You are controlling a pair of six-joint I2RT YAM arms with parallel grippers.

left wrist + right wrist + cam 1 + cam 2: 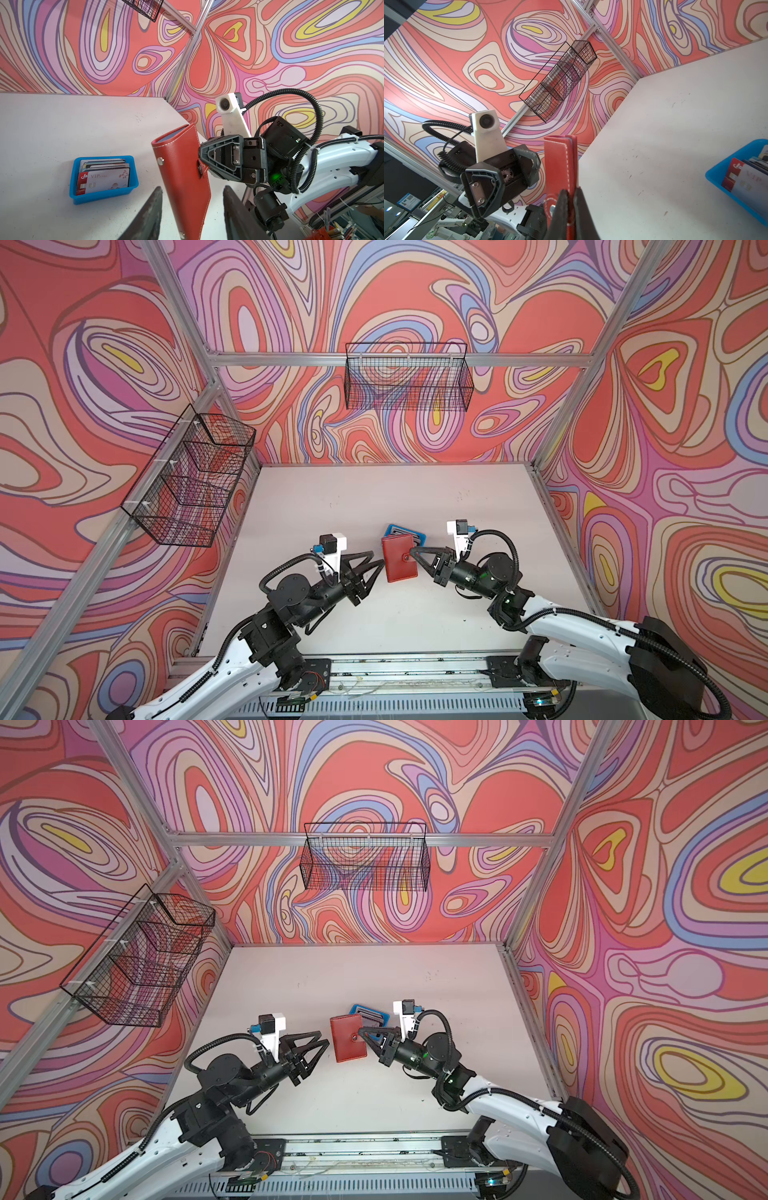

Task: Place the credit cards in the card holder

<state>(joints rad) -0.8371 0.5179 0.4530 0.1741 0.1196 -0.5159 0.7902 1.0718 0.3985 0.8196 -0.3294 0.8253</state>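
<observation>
The red card holder [399,560] is closed and held on edge above the table, just in front of the blue tray [104,196]. My right gripper [411,551] is shut on its edge beside the snap tab; the right wrist view shows both fingers [562,199] pinching the stitched cover. My left gripper [379,562] is open. Its fingers [153,203] are just short of the holder's opposite edge [187,197]. The credit cards [106,180] stand stacked in the tray, a white VIP card in front.
The white table [374,497] is walled in by patterned panels and aluminium posts. A black wire basket [409,377] hangs on the back wall and another [191,477] on the left wall. A metal rail [407,668] runs along the front edge.
</observation>
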